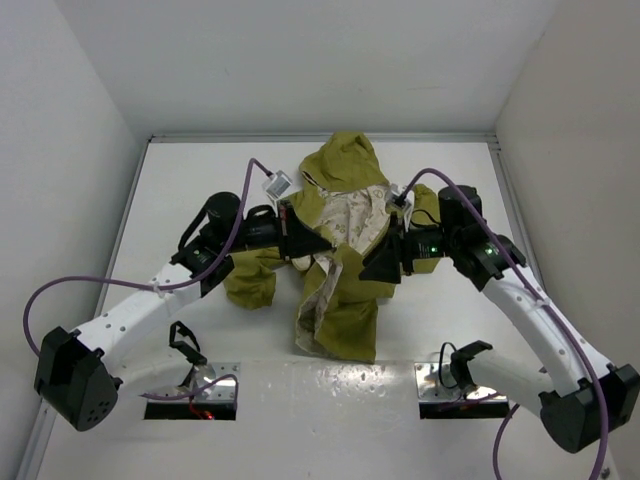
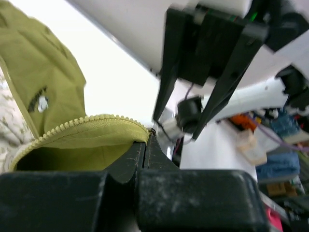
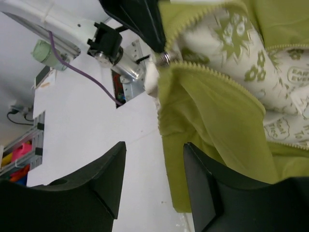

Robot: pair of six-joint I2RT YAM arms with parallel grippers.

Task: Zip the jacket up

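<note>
The olive-green jacket (image 1: 345, 190) lies crumpled mid-table, front open, cream printed lining (image 1: 352, 218) showing. My left gripper (image 1: 322, 245) is shut on the jacket's zipper edge, and in the left wrist view (image 2: 148, 136) the toothed zipper tape (image 2: 91, 123) ends at the closed tips. In the right wrist view those left fingers (image 3: 140, 19) pinch the edge at the metal slider (image 3: 165, 57). My right gripper (image 1: 368, 268) is open beside the jacket's right front panel (image 3: 212, 111). In its own view (image 3: 154, 152) there is olive fabric as well as table between the jaws, and the right finger touches fabric.
White walls enclose the table (image 1: 180, 200) on three sides. Two metal mounting plates (image 1: 450, 385) sit at the near edge by the arm bases. Purple cables (image 1: 60, 290) loop off both arms. A jacket sleeve (image 1: 250, 285) lies under the left arm.
</note>
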